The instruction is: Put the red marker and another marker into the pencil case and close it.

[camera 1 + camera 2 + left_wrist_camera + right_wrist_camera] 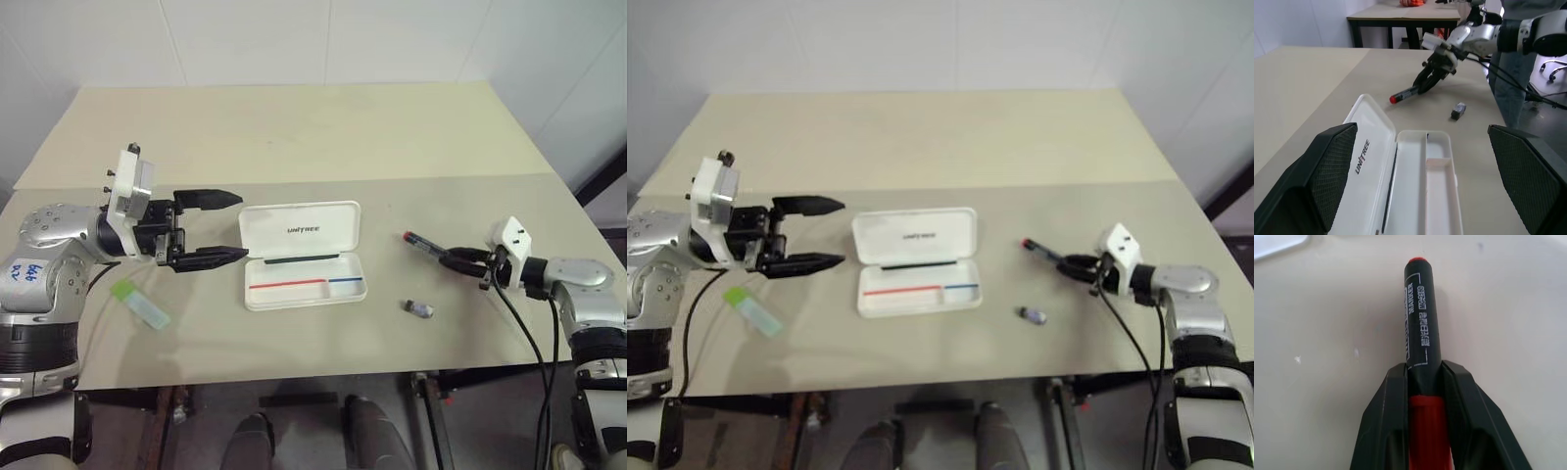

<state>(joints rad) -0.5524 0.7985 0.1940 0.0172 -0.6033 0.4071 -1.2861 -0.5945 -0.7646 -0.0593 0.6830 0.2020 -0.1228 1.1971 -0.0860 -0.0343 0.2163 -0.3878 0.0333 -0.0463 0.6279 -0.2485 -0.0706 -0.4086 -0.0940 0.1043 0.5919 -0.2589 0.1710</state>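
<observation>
The white pencil case [304, 227] lies open mid-table, "UNITREE" on its lid, a red and a blue line in its tray. To its right, my right gripper [453, 258] is shut on the red marker [1420, 318], with a finger on each side of the barrel where black meets red. The marker's black end points toward the case, low over the table. My left gripper [243, 225] hovers open just left of the case, holding nothing. The other marker, a pale green highlighter [140, 303], lies on the table below my left arm.
A small dark and grey object [418, 308] lies on the table between the case and my right gripper. The far half of the table [294, 127] is bare. In the left wrist view a person's legs [1508, 63] stand beyond the table's edge.
</observation>
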